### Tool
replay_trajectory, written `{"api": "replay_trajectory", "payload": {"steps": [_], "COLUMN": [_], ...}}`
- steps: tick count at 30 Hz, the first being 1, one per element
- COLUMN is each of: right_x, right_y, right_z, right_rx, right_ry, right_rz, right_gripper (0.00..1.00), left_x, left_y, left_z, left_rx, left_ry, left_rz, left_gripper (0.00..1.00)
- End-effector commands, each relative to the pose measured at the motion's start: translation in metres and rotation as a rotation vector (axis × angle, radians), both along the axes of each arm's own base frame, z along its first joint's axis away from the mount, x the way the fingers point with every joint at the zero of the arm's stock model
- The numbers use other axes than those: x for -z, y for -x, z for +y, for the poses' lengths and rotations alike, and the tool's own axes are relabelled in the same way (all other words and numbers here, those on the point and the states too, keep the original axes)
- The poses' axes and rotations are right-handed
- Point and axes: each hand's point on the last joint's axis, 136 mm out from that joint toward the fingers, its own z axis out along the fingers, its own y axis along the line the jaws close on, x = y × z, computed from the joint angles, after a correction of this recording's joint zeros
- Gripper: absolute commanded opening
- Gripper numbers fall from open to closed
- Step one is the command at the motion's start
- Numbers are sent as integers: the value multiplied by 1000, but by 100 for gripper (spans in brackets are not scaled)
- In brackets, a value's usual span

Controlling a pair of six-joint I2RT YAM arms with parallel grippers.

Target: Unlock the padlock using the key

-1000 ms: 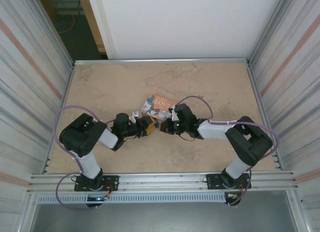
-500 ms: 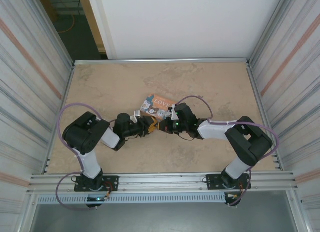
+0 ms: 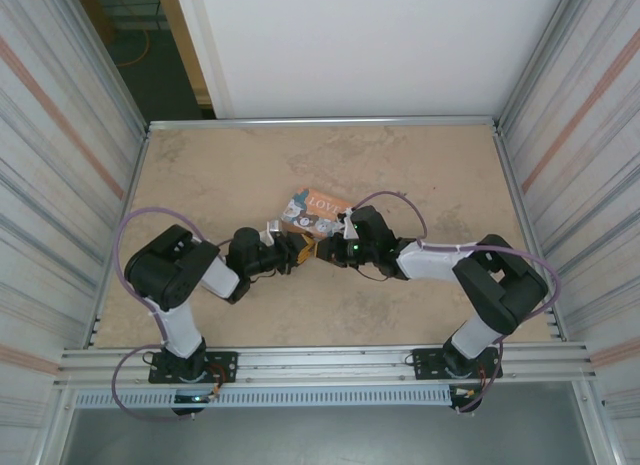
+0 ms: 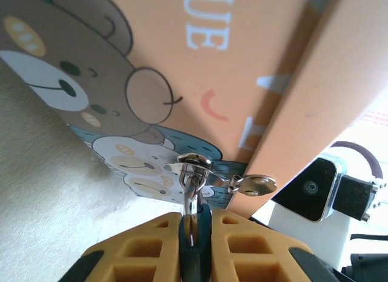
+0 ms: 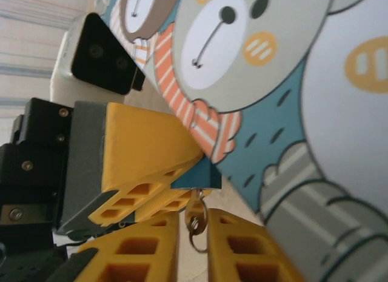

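in the top view the two grippers meet nose to nose near the middle of the table (image 3: pixel 220 175), the left gripper (image 3: pixel 297 251) at 9 o'clock of the right gripper (image 3: pixel 322 253). the tin (image 3: pixel 322 210) lies just at 12 o'clock of that meeting point.

in the left wrist view the left gripper (image 4: pixel 195 224) sits at 6 o'clock, its yellow jaws closed narrow on the dark teal padlock (image 4: pixel 197 258). the shackle (image 4: pixel 191 194) runs up toward 12 o'clock and through the tin's silvery hasp (image 4: pixel 193 164). a silvery tab (image 4: pixel 257 185) sticks out at 3 o'clock of the hasp. the tin (image 4: pixel 200 70) leans over the upper frame.

in the right wrist view the right gripper (image 5: pixel 194 248) is at 6 o'clock, jaws slightly open with the key (image 5: pixel 195 218) loose between them. the key points to 12 o'clock and touches the underside of the padlock (image 5: pixel 205 173). the left gripper (image 5: pixel 182 167) holds the padlock from 9 o'clock, tight against the tin (image 5: pixel 273 112).
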Motion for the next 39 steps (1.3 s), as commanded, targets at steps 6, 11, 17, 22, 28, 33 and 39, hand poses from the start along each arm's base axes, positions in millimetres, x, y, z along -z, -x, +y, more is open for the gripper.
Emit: {"api": "replay_trajectory", "payload": {"steps": [6,11,17,22,28,33,39], "right_x": [-26,-49,-84,-102,-105,-99,-92], "right_y": [2,4,11,27,45,50,47], "right_z": [-17,-27,-37,-38,-37,-34,-24], "right_rx": [1,-24,-81,-176,-314,-420,-483], "right_ry": [27,71,220,361,535,664,863], "right_rz": [-119,-272,-551,-823,-1137,-1310,-1432], "right_gripper": [32,35,41,48,47,46,45], "left_x": [-15,-25,-30,-44,-65,-77,-77], "left_y": [2,4,10,14,17,17,19], "left_z": [7,9,13,21,30,30,25], "left_rx": [-25,-35,-42,-49,-76,-78,-73], "left_ry": [-33,-47,-130,-223,-280,-316,-302], "left_rz": [-38,-25,38,45,62,91,129], "left_gripper": [0,0,0,0,0,0,0]}}
